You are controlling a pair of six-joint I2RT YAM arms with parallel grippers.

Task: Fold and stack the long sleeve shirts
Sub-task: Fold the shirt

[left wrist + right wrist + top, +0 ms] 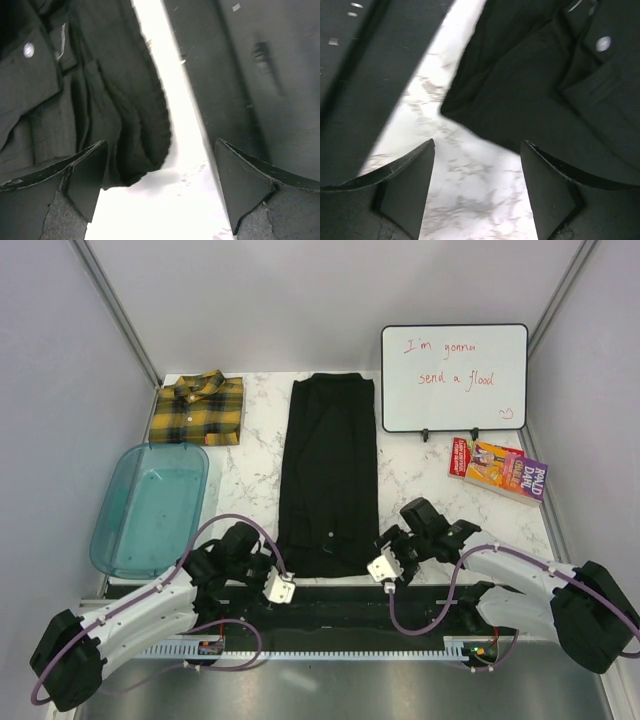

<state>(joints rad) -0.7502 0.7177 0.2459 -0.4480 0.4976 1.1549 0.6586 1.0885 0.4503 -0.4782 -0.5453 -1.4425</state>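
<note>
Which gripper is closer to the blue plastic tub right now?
Left. The left gripper sits just right of the tub, at the near left corner of the black shirt. The right gripper is across the shirt, at its near right corner.

A white marbled bench [250, 455] carries a translucent blue plastic tub [150, 515] at its left edge. At the far right stands a whiteboard [454, 377] with red handwriting: "I'm gonna send a flood". A colourful Roald Dahl book [498, 470] lies just in front of it.
</note>
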